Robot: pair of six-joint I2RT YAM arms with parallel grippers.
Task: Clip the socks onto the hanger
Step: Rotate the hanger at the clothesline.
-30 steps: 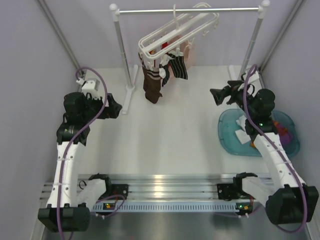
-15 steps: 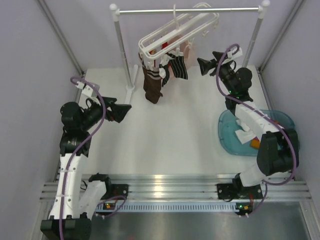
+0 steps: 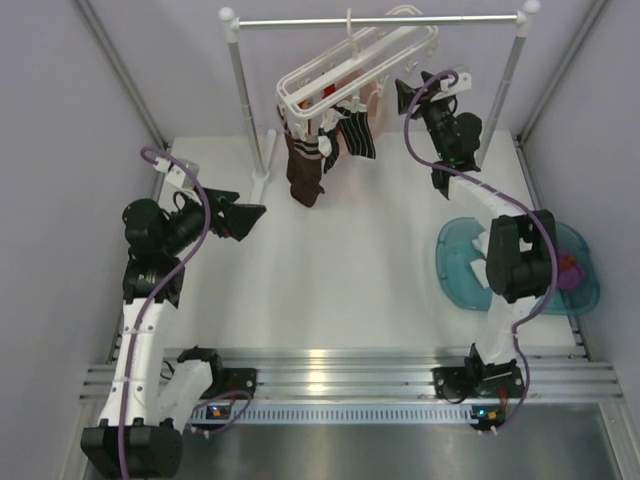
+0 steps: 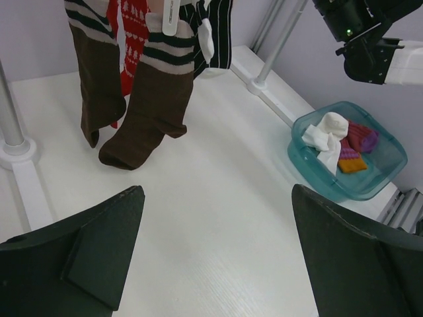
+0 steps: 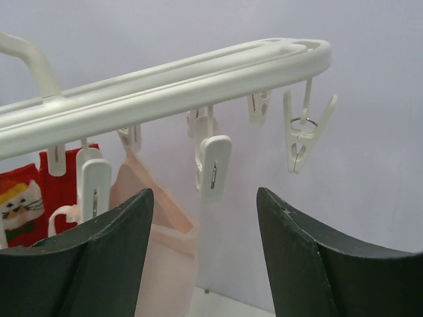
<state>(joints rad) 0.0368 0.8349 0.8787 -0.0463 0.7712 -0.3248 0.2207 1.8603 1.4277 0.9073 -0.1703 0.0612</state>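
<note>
- Your hanger point(image 3: 355, 60) hangs from the rail point(image 3: 380, 20) at the far side. It is tilted, with its long axis running from low left to high right.
- Socks point(image 3: 305, 170) are clipped under its left end; loose socks point(image 4: 330, 135) lie in the tub point(image 4: 350, 188) at the right.
- Your right arm reaches far and high, with its claw point(image 3: 402, 95) just beside the hanger's right end, facing a clip point(image 5: 213, 168).
- That claw is partly open and holds nothing.
- Your left arm is raised at the left, its claw point(image 3: 252, 215) spread wide and empty.
</note>
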